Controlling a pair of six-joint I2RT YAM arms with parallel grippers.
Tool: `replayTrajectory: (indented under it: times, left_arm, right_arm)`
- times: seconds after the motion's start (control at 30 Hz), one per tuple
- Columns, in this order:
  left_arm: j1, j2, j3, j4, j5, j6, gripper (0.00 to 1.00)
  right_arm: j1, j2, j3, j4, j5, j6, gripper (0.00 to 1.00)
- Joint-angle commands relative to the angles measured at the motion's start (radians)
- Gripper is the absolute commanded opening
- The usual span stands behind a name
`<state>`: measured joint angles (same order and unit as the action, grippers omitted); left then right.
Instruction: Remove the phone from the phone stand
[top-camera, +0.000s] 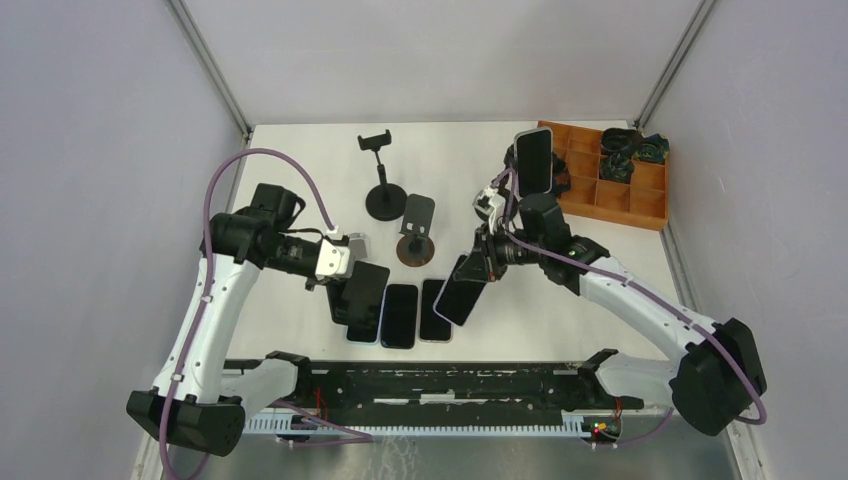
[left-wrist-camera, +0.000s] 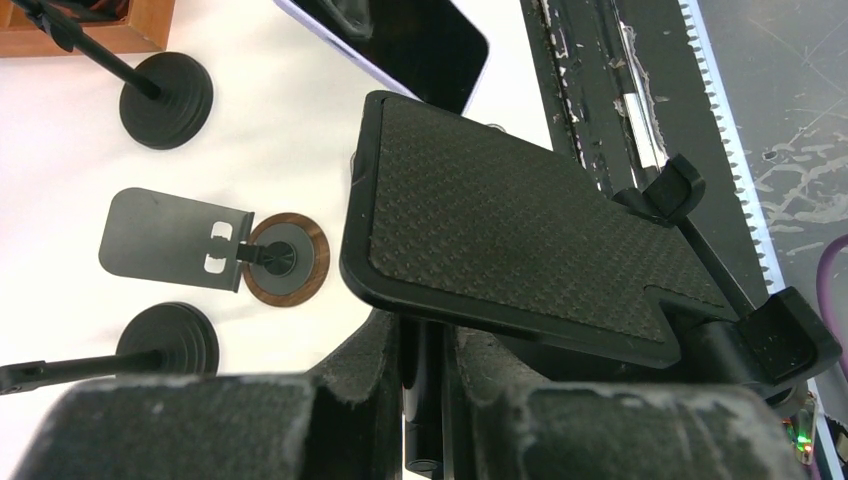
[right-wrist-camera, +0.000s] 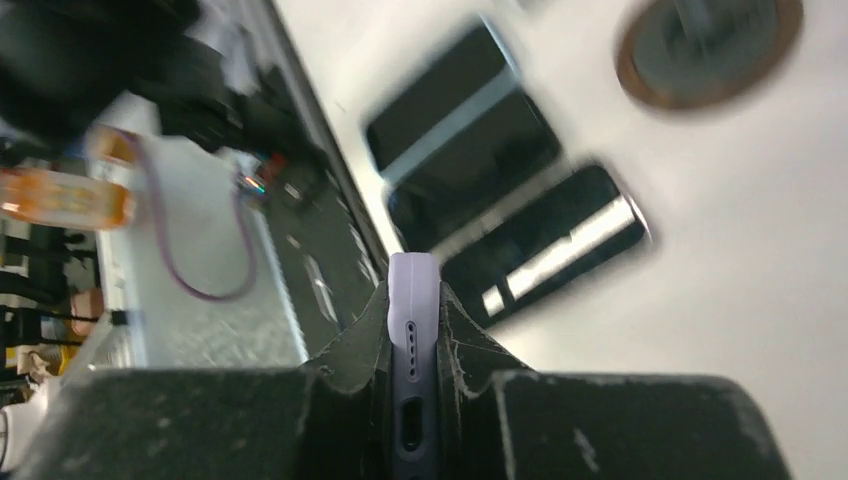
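Right gripper (right-wrist-camera: 413, 302) is clamped on the phone (right-wrist-camera: 413, 350), fingers pinching its two faces, lilac edge with the ports toward the wrist cam. Background in that view is motion-blurred

From the top cam the phone sits right of centre, tilted, lower end over the right end of the row of spare phones (top-camera: 400, 315) lying flat on the table (top-camera: 300, 170). Can't tell if it touches them

Phone is off the stand (left-wrist-camera: 500, 240): the textured cradle is bare, both side clips showing at the right of the left wrist view. Stand is left of centre in the top view, hanging over the left end of the row, apart from the phone

Left gripper (left-wrist-camera: 422, 350) has its fingers close together on something thin under the cradle, looks like part of the stand; exact part not visible

Also there:
- clamp stand (top-camera: 383, 185), upper centre, black round base, nothing in it
- plate stand (top-camera: 417, 235) on a wooden disc, just below it
- second phone (top-camera: 533, 162), upright, upper right
- orange tray (top-camera: 645, 205), far right, dark bits in its top compartments
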<state>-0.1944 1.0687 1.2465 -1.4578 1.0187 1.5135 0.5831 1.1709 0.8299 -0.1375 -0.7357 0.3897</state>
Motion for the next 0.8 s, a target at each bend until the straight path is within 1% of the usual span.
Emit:
replayTrajectory:
  times: [0.0,0.1,0.23,0.4,0.43,0.5,0.57,0.63,0.67,0.77]
  left_arm:
    - [-0.005,-0.018,0.038,-0.007,0.013,0.056,0.02]
    - [-0.005,-0.024,0.036,-0.007,0.01,0.058,0.02]
    - [-0.005,-0.029,0.037,-0.007,0.004,0.059,0.02]
    - [-0.005,-0.031,0.032,-0.007,0.012,0.06,0.02]
    - [-0.005,-0.029,0.031,-0.007,0.015,0.061,0.02]
    - [-0.005,-0.028,0.034,-0.007,0.02,0.056,0.02]
    - [-0.005,-0.028,0.037,-0.007,0.018,0.055,0.02]
    - [-0.005,-0.029,0.04,-0.007,0.016,0.055,0.02]
    - [-0.005,-0.03,0.041,-0.006,0.013,0.052,0.02]
    - [-0.005,-0.035,0.041,-0.006,0.01,0.051,0.02]
  right_arm:
    - [-0.005,0.037,-0.036,-0.263,0.112,-0.205,0.0]
    - [-0.005,0.085,-0.042,-0.302,0.179,-0.254,0.0]
    - [-0.005,0.144,-0.053,-0.31,0.177,-0.288,0.0]
    - [-0.001,0.219,-0.031,-0.318,0.251,-0.304,0.01]
    - [0.0,0.235,-0.02,-0.314,0.277,-0.303,0.05]
    - [0.002,0.27,-0.011,-0.283,0.303,-0.294,0.2]
    - [0.002,0.306,-0.004,-0.244,0.303,-0.281,0.32]
    - [0.003,0.349,0.011,-0.215,0.307,-0.278,0.4]
    - [0.003,0.37,0.02,-0.208,0.315,-0.278,0.41]
    - [0.004,0.413,0.041,-0.184,0.351,-0.268,0.42]
